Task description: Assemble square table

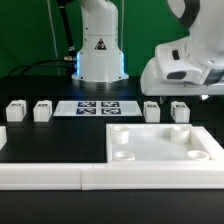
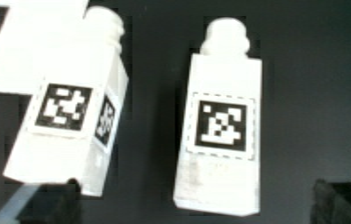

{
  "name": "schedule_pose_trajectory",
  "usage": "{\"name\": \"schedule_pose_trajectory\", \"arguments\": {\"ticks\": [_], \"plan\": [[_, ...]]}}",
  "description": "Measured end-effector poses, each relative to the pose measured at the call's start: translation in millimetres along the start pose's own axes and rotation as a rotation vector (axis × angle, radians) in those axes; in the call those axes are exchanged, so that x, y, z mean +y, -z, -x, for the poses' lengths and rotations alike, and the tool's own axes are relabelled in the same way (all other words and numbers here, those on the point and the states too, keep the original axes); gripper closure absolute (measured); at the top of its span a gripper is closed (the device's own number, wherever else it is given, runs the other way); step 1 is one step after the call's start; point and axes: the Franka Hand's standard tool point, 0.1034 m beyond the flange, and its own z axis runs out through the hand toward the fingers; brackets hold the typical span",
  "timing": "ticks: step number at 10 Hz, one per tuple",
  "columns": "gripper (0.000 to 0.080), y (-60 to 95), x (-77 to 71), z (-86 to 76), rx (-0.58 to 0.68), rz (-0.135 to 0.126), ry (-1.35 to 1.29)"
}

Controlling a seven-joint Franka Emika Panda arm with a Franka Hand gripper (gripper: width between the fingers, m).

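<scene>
Exterior view: the tabletop panel [image 1: 165, 148] lies flat on the counter [image 1: 40, 140] with its corner sockets facing up, close to the long white rail [image 1: 50, 178]. No socket carries a leg. A left pair of legs [image 1: 30, 110] and a right pair of legs [image 1: 166, 110] lie in one row behind the panel, with the marker board [image 1: 97, 108] between the pairs. The arm head [image 1: 180, 65] hangs above the right pair, and its fingertips are not distinguishable here. Wrist view: the pincer [image 2: 193, 205] is spread wide and holds nothing. One dark fingertip shows at each side of the frame. The centre leg [image 2: 225, 125] lies between them, tag up, with its peg end pointing away from the fingertips. The neighbouring leg [image 2: 74, 115] lies just beside it, apart, at a slight angle. Hazard: one fingertip appears to line up over the neighbouring leg's end. A straight descent is likely to strike that leg or trap both legs on closure. A grasp close to the blunt end is also likely to let the centre leg pivot, which would spoil peg-to-socket alignment.
</scene>
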Motion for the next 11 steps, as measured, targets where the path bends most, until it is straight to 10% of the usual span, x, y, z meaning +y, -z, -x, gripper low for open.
{"name": "schedule_pose_trajectory", "arguments": {"ticks": [11], "plan": [[0.0151, -39.4, -23.1, -0.5, -0.153, 0.011, -0.077]]}}
